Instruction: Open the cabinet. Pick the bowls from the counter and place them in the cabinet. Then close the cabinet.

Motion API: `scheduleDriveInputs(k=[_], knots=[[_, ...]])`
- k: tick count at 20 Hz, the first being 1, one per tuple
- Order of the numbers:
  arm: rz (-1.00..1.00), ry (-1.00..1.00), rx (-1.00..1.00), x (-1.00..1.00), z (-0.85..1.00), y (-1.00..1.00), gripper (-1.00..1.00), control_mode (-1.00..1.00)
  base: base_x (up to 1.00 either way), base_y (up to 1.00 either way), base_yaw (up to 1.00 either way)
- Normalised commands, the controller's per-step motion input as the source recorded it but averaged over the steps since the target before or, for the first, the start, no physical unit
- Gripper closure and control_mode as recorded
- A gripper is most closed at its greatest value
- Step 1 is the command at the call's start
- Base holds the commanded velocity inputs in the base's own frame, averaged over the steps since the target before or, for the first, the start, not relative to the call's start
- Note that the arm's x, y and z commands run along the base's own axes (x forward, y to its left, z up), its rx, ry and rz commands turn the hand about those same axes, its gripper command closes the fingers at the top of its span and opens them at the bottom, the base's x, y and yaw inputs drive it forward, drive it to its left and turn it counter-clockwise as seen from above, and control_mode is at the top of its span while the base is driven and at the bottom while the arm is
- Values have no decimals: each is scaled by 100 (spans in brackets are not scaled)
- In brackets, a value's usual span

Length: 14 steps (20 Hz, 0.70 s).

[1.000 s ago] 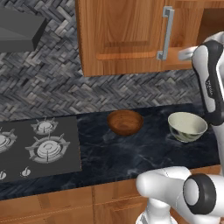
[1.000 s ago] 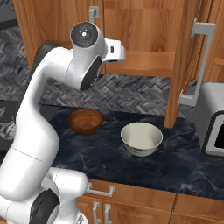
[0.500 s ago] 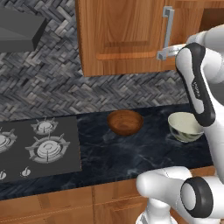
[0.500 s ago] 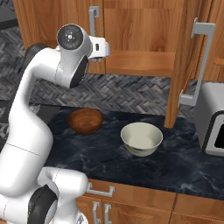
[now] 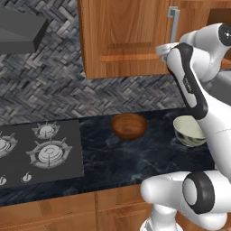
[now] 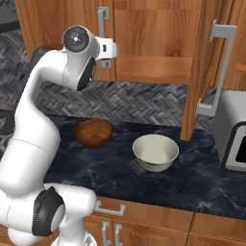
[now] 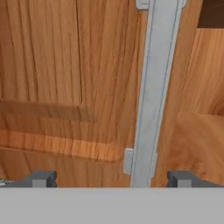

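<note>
The cabinet's left door [image 5: 122,36] is shut, and its grey bar handle [image 7: 154,87] runs upright between my fingertips [image 7: 43,178], a little right of centre. My gripper [image 7: 113,179] is open just in front of that handle, with nothing in its grasp [image 6: 107,55] [image 5: 163,49]. The right door [image 6: 204,62] stands swung open, showing a bare wooden shelf [image 6: 153,67]. On the black marble counter [image 6: 202,178], the dark wooden bowl [image 6: 93,132] [image 5: 129,125] sits to the left of the cream bowl [image 6: 155,152] [image 5: 189,131], both well below my hand.
A gas hob [image 5: 36,151] lies at the counter's left under a grey hood [image 5: 18,31]. A silver appliance [image 6: 233,129] stands at the right, just past the open door. Wooden drawers [image 6: 144,221] run below the counter edge.
My hand has swung left from the open cabinet side to the left door's handle, and the upper arm has shifted with it. Neither bowl has moved.
</note>
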Motion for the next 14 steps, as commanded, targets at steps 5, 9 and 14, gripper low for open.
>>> scheduleDriveInputs(k=[5, 9, 14], knots=[[0, 0, 0, 43, 18, 0, -100, -100, 0, 0, 0], [0, 0, 0, 33, 16, -17, -100, -100, 0, 0, 0], [0, 0, 0, 20, 1, -35, -100, -100, 0, 0, 0]])
